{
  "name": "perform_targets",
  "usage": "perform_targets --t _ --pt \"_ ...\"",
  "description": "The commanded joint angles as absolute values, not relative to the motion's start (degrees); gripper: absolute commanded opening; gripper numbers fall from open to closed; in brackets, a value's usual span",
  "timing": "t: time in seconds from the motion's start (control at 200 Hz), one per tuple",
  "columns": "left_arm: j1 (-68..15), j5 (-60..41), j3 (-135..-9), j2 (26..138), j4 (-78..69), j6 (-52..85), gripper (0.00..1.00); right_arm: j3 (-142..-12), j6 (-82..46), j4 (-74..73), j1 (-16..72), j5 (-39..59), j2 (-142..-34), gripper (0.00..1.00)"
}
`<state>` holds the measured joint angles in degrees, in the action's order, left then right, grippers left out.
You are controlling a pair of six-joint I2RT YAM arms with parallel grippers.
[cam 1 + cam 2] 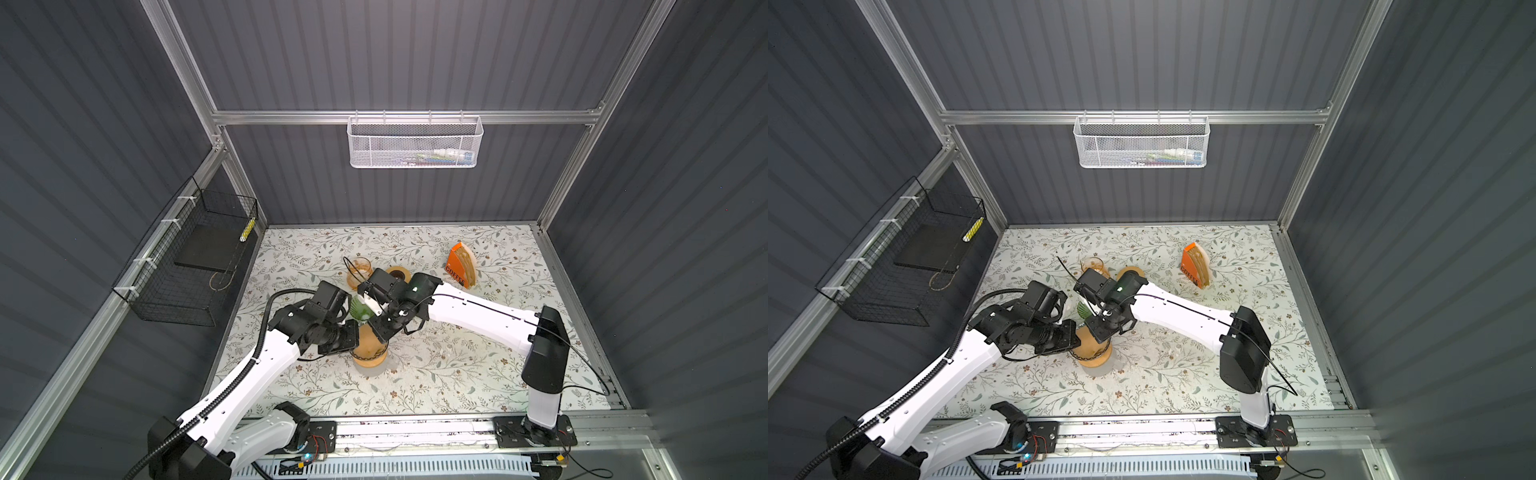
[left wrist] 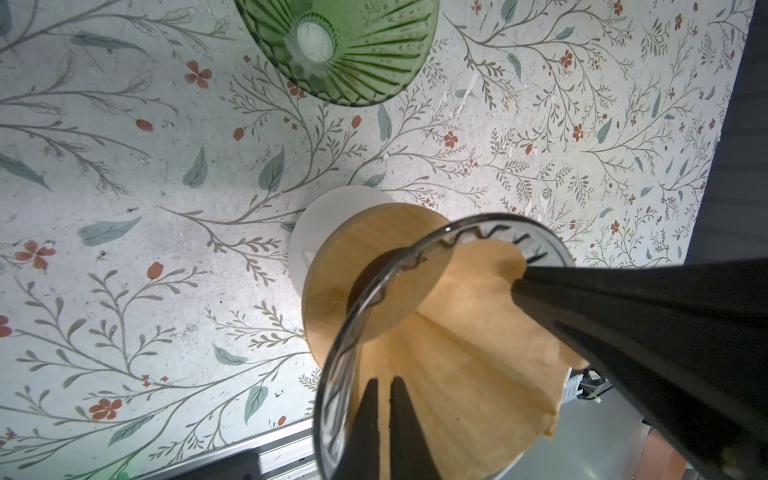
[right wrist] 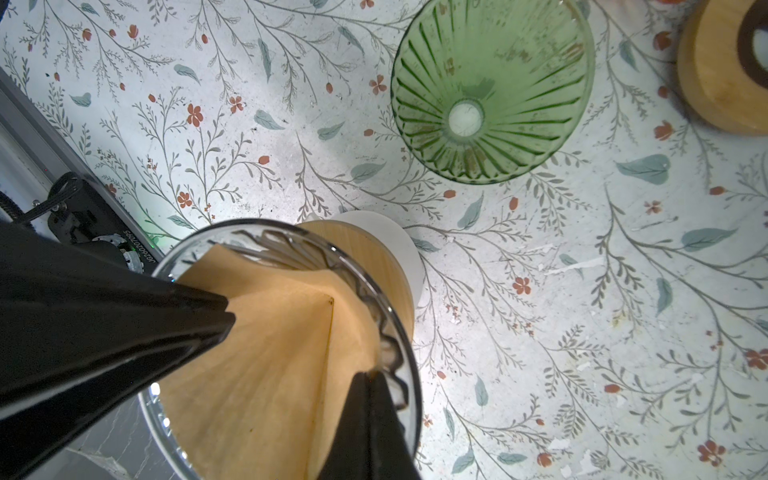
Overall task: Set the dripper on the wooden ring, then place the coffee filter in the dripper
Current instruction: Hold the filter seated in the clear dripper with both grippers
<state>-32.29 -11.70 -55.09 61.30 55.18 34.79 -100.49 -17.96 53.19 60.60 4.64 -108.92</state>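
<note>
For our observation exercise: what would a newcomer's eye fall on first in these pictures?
Mid-table, the brown filter sits in the clear dripper on a wooden stand. The left gripper and right gripper are both shut on its edge, from opposite sides. Just beyond sits an empty green glass cone, and an orange box stands at the back right.

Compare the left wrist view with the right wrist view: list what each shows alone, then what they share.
Left wrist only: the dark centre of the wooden stand under the glass dripper. Right wrist only: a second wooden stand. Both: the green dripper, and the coffee filter inside the glass dripper, with the left gripper and right gripper shut on its edge.
</note>
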Motion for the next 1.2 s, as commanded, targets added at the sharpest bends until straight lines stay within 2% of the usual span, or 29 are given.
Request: perform_targets --t 0.0,0.635,1.196 --pt "-32.7 -11.2 -55.0 61.5 55.0 34.3 0.10 -100.0 -17.9 53.6 60.9 3.6 -109.7 0.04" --pt "-32.7 -10.6 -55.1 61.7 54.8 34.2 0.10 -101.2 -17.8 53.9 61.0 3.9 -109.0 0.06" --pt "-32.7 -10.3 -55.2 61.6 54.8 34.4 0.09 -101.9 -18.2 53.8 60.9 3.7 -106.9 0.18"
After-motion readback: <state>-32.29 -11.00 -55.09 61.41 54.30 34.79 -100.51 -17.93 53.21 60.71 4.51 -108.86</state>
